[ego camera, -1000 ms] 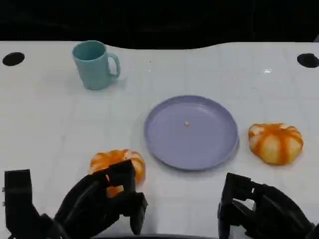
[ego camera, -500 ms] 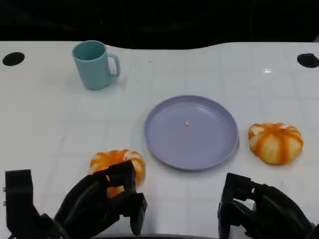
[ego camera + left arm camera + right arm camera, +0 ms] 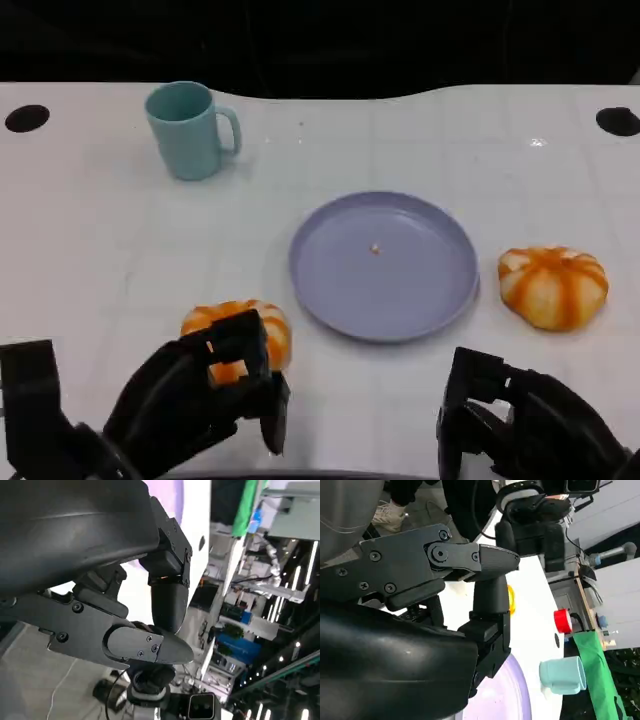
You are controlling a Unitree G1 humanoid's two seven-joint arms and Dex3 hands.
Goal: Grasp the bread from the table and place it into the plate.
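Plate: round lilac plastic plate (image 3: pixel 385 265) is sitting mid-frame, bare.
Left hand (image 3: pixel 205 395): hovering lower left, fingers apart, holding nothing.
Bread: orange-striped round bun (image 3: pixel 238 333) is lying just beyond it; likely light, squashy; cup its sides.

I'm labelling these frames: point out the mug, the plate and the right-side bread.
mug (image 3: pixel 188 132), head view, on its side wall.
plate (image 3: pixel 345 305), head view, on its near-left rim.
right-side bread (image 3: pixel 553 286), head view, on its top.
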